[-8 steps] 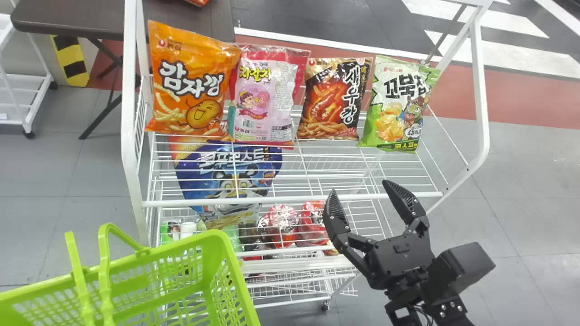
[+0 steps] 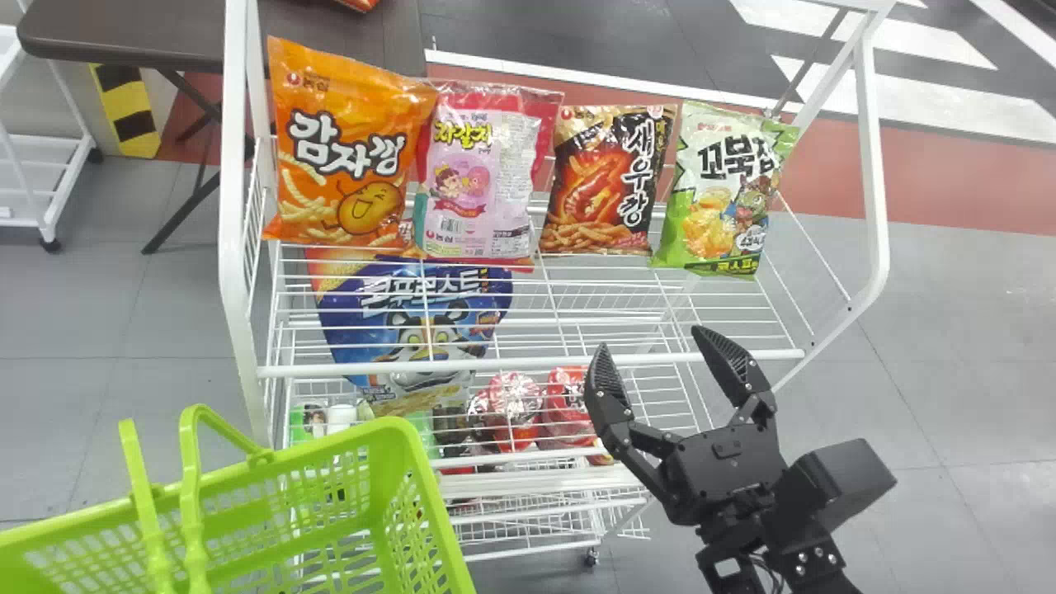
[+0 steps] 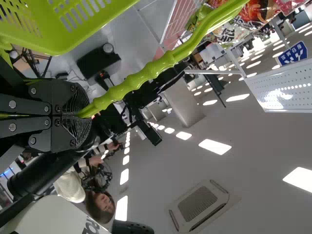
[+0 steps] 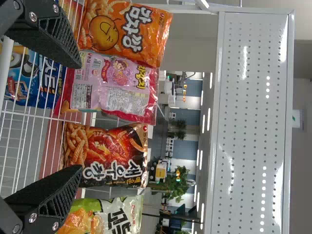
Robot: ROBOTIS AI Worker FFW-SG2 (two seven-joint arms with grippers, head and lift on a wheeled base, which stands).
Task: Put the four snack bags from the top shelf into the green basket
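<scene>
white wire shelf (image 2: 536, 363), four snack bags (image 2: 606, 181)

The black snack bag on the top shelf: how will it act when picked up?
The black snack bag looks plump and glossy, so it will probably feel light, give when squeezed, and might slip. It stands upright on the wire shelf, so a push could tip it.

Blue bag (image 2: 421, 330) seen through rack (image 2: 235, 247) wires, red packs (image 2: 513, 412) to its right. Dark table (image 2: 124, 33) and striped block (image 2: 128, 111) seen behind; white cart (image 2: 45, 165) at far left. Perforated panel (image 4: 253, 122), plant (image 4: 176, 187), ceiling vent (image 3: 197, 204) also seen.
</scene>
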